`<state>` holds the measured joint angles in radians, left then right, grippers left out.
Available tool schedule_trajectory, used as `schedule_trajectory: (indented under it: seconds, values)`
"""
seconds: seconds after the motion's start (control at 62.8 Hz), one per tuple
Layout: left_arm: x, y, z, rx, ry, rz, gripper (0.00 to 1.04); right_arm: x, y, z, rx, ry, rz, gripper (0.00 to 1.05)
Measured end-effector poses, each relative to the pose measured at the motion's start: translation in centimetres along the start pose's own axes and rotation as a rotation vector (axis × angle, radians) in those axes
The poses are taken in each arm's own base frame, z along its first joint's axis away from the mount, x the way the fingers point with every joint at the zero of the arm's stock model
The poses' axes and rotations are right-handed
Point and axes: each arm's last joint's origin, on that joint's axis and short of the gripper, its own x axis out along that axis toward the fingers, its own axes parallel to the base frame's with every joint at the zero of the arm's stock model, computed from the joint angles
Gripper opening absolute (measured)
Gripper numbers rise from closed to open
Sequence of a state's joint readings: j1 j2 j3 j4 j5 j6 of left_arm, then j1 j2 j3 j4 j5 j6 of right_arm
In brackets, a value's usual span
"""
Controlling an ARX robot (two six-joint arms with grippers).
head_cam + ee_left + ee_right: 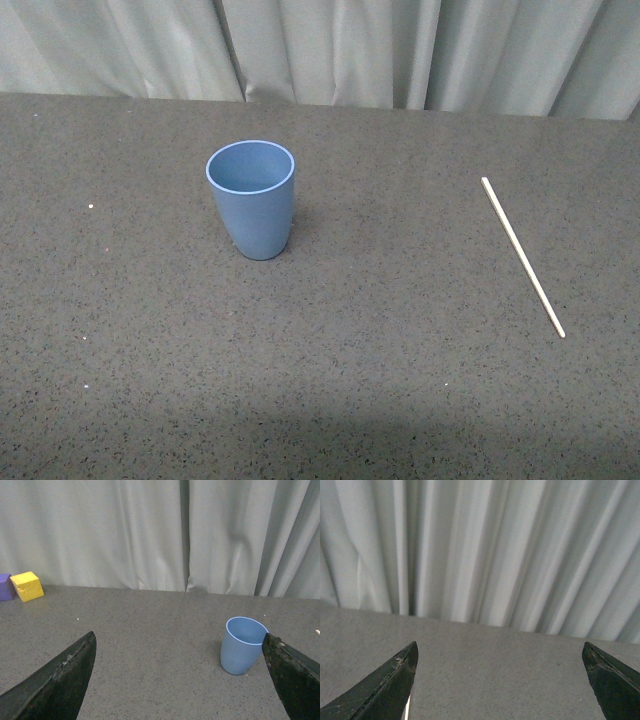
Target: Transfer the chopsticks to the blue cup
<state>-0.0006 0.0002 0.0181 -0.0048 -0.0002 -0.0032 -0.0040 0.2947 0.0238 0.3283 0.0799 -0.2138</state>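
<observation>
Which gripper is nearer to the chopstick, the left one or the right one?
Right, most likely. The chopstick lies on the right of the table, and a pale sliver of it shows beside the right gripper. From the left gripper, it lies beyond the blue cup.

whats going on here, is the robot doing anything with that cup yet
Nothing is being handled at this moment. The blue cup stands upright and empty on the grey table. The chopstick lies flat on the table well to the cup's right, not touching it. The left tool and the right tool are both open and hold nothing, and neither arm shows in the front view. The transfer has not begun.
</observation>
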Motion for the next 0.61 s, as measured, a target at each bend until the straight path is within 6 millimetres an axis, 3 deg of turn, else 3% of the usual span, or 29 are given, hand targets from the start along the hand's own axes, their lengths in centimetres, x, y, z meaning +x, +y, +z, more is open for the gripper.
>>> schedule_trajectory:
  seconds: [0.096, 0.159, 0.255, 0.351, 0.494, 0.606]
  values:
    - [0.0, 0.0, 0.0, 0.000, 0.000, 0.000, 0.98, 2.9, -0.2, 1.0, 0.008, 0.084, 0.084, 0.95]
    - [0.0, 0.0, 0.0, 0.000, 0.000, 0.000, 0.98, 7.2, 0.1, 1.8, 0.037, 0.239, 0.189, 0.95]
    - [0.0, 0.0, 0.0, 0.000, 0.000, 0.000, 0.98, 14.0, 1.3, 1.1, 0.027, 0.532, 0.302, 0.95]
    - [0.0, 0.0, 0.0, 0.000, 0.000, 0.000, 0.98, 18.3, 2.3, 0.0, 0.055, 0.692, 0.357, 0.95]
    - [0.0, 0.0, 0.0, 0.000, 0.000, 0.000, 0.98, 23.8, 4.3, -2.2, 0.087, 0.869, 0.372, 0.95]
    - [0.0, 0.0, 0.0, 0.000, 0.000, 0.000, 0.98, 26.1, 5.7, -3.9, 0.119, 0.980, 0.386, 0.95]
